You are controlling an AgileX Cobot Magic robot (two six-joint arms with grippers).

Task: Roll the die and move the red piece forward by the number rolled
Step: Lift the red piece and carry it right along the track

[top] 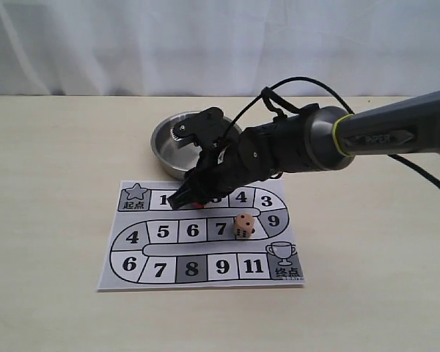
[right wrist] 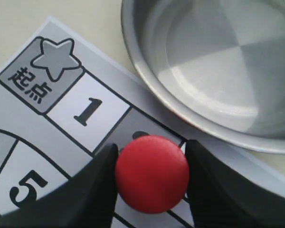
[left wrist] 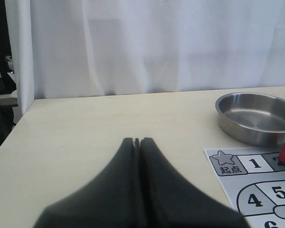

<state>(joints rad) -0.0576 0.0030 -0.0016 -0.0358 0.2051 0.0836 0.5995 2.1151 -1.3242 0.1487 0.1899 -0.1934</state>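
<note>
1. Game board [top: 161, 231]: flat printed paper sheet, grey with white and dark numbered squares on a winding track. It lies on the near middle of the table. The near row reads 6, 7, 8, 9, 11 and ends in a trophy square at the right. The far row begins at the left with a star square, then 1.

2. Die [top: 243, 225]: small pale wooden cube with black pips. It rests on the board at the right end of the middle row, just right of square 7 and near square 9. The top pip count is too small to read.

3. Left gripper [left wrist: 137, 141]: black fingers pressed together with nothing between them, over bare tabletop left of the board. It shows only in its own wrist view.

4. Right gripper [right wrist: 151, 154]: black, two-fingered, on a grey arm reaching in from the right. It points down at the board's far row, fingers clamped on either side of item 5.

5. Red piece [right wrist: 152, 173]: small solid red cylinder with a plain top, held between the right gripper's fingers over square 2, just right of square 1. Whether its base touches the board cannot be told.

6. Bowl [top: 161, 143]: round, shallow, stainless steel, standing on the table just beyond the board's far edge. Its interior shows only bare polished metal.

7. Table [top: 59, 183]: pale wood-toned surface.

8. Curtain [top: 132, 44]: white fabric hanging behind the table's far edge.
</note>
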